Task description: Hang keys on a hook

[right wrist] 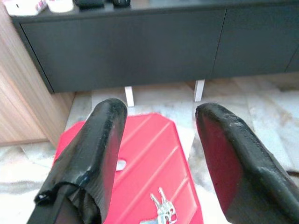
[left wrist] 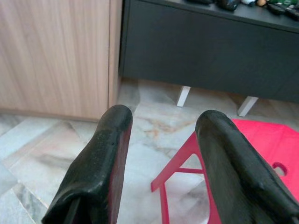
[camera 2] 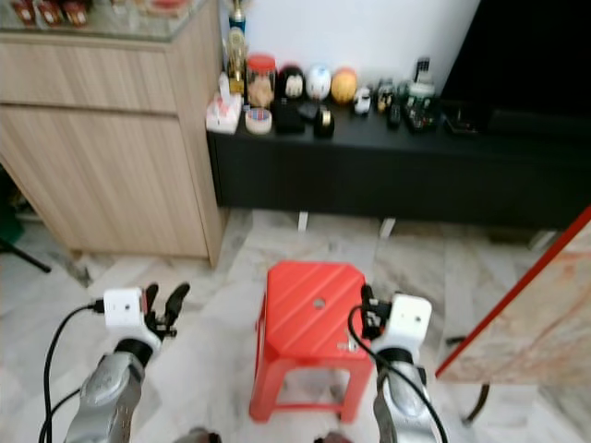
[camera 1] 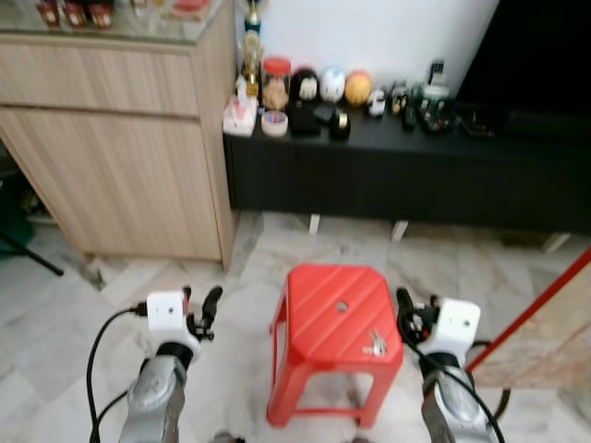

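A small bunch of silver keys (camera 1: pixel 375 344) lies on the near right corner of a red plastic stool (camera 1: pixel 323 305); the keys (right wrist: pixel 161 210) also show in the right wrist view. My right gripper (camera 1: pixel 404 305) hovers just right of the stool, open, with nothing between its fingers (right wrist: pixel 98 144). To the stool's left my left gripper (camera 1: pixel 201 310) is held up over the floor, open and empty. In the left wrist view the stool (left wrist: pixel 266 149) shows past one black finger (left wrist: pixel 105 163).
A low black cabinet (camera 1: pixel 406 175) with several ornaments on top stands behind the stool. A wooden cupboard (camera 1: pixel 120 138) stands at the left. A red-edged board (camera 1: pixel 545 323) leans at the right. The floor is pale marble tile (camera 1: pixel 55 314).
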You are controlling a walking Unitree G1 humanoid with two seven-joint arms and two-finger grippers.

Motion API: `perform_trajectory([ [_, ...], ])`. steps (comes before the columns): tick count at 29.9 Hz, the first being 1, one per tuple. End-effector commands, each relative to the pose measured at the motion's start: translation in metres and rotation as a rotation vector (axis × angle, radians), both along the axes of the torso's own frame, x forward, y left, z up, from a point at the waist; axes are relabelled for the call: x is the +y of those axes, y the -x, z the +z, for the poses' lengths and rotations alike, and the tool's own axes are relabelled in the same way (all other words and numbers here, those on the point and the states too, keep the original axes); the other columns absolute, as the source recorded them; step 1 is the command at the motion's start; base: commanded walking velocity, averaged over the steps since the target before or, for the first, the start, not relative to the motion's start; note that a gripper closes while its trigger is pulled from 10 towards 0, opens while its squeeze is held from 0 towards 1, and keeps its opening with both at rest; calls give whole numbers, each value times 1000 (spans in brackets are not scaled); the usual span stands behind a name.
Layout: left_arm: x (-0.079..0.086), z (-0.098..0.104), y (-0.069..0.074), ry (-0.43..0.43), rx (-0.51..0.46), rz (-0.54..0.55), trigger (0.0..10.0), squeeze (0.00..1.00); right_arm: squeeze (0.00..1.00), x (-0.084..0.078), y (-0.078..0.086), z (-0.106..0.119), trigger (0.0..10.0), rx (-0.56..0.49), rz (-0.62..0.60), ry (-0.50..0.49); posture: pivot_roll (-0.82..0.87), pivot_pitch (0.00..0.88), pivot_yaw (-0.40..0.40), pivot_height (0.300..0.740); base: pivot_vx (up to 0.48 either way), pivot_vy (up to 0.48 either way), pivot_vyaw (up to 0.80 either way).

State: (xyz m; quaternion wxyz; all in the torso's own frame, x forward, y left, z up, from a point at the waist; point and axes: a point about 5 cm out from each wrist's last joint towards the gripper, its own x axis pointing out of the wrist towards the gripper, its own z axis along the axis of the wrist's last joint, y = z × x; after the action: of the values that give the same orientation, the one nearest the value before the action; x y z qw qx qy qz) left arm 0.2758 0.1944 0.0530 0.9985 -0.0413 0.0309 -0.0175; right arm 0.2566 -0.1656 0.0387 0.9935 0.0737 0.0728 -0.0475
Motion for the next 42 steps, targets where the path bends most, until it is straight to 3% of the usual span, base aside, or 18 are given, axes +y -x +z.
perform_trajectory([
  [1,-1,-1,1,2,11,-4,10000,0,0,-2,2,-3,10000,8,-12,-7,-8,46,-68,626,0,0,0],
  [27,-11,-1,-2,-2,34,-66,10000,0,0,2,3,-10,10000,31,-4,2,1,50,-51,626,0,0,0],
  [31,-11,-1,-3,0,38,-65,10000,0,0,2,3,-10,10000,33,-3,5,1,50,-50,626,0,0,773],
  [42,-14,0,-5,5,42,-82,10000,0,0,1,1,-12,10000,35,-11,-17,1,43,-50,626,248,0,0],
])
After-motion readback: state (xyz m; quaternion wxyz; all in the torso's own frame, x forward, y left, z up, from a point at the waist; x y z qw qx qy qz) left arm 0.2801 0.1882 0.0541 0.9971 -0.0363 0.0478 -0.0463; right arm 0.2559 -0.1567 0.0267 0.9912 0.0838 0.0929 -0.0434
